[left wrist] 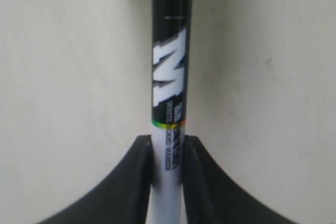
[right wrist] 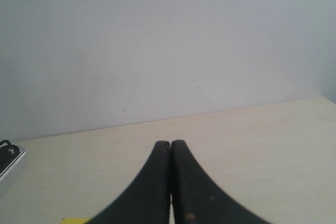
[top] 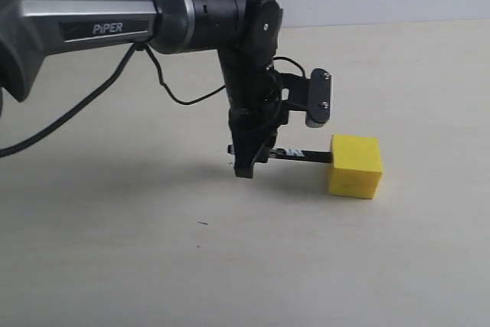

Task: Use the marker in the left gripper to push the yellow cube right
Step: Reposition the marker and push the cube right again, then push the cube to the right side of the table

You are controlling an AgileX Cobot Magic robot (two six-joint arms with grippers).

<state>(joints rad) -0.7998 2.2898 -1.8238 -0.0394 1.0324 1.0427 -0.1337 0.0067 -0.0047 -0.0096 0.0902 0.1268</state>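
Observation:
The yellow cube (top: 356, 166) sits on the pale table (top: 230, 266), right of centre in the exterior view. My left gripper (top: 249, 160) points down just left of it, shut on the marker (top: 302, 154). The marker lies level, and its black end reaches the cube's left face. In the left wrist view the fingers clamp the white barrel of the marker (left wrist: 170, 77) at the left gripper (left wrist: 168, 145); the cube does not show there. My right gripper (right wrist: 171, 145) is shut and holds nothing. A sliver of the yellow cube (right wrist: 73, 220) shows at that view's edge.
The left arm's wrist camera (top: 319, 97) hangs just above the cube. A black cable (top: 76, 116) loops under the arm toward the left. A plain wall (right wrist: 157, 40) rises behind the table's far edge.

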